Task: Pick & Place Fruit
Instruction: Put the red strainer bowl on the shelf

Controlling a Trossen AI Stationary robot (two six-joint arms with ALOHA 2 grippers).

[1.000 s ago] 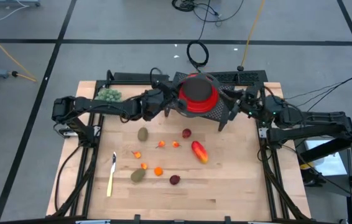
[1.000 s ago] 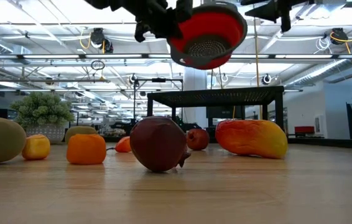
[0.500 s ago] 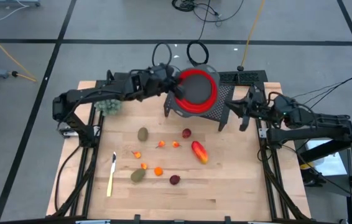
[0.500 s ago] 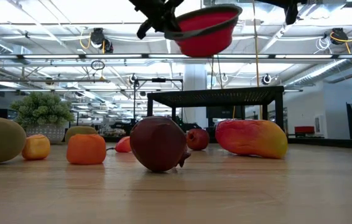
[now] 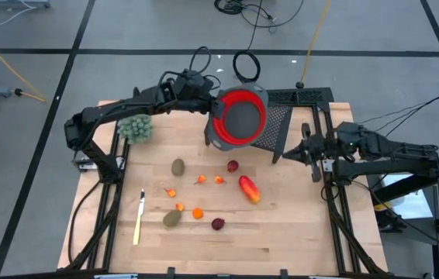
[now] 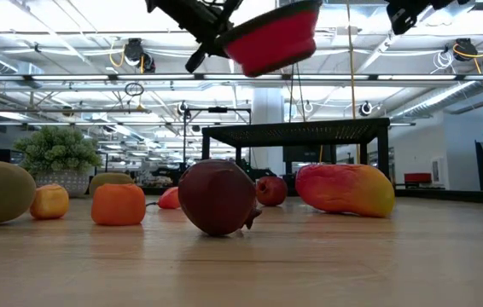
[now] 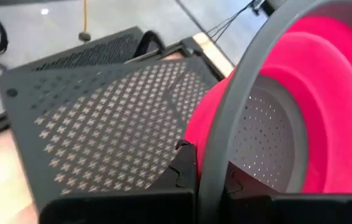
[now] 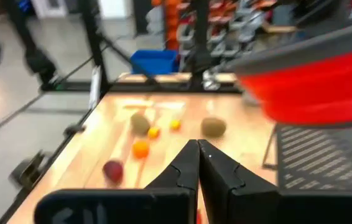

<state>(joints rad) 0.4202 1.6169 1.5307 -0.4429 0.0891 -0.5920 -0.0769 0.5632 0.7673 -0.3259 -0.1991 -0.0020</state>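
Note:
A red strainer bowl with a grey rim [image 5: 239, 118] hangs in the air over the table's far middle, shut in my left gripper [image 5: 206, 105]; the low view shows the bowl [image 6: 276, 38] tilted high above the fruit. My right gripper [image 5: 307, 151] hovers shut near the right edge, apart from the bowl. Fruit lies on the wood: an elongated red-orange-yellow piece [image 5: 248, 188], two brownish-green ovals [image 5: 178, 167] [image 5: 172, 218], two dark red balls [image 5: 233, 166] [image 5: 218, 224] and several tiny orange bits [image 5: 197, 212]. My left gripper holds the bowl by its grey rim [image 7: 216, 155], on the side toward the table's left. One finger [image 7: 185, 168] is outside the wall and the other inside. The fingers slant down from the table's left. The bowl is lifted clear and tilted.
A black perforated stand [image 5: 281, 124] sits at the far right, partly under the bowl. A bushy green clump [image 5: 136, 127] stands at the far left. A yellow-handled knife [image 5: 138, 218] lies near the left edge. Bare wood stretches along the near edge.
My left gripper has barely moved but has turned, tipping the bowl from about level to tilted onto its side. My right gripper has drawn away from the bowl toward the near edge.

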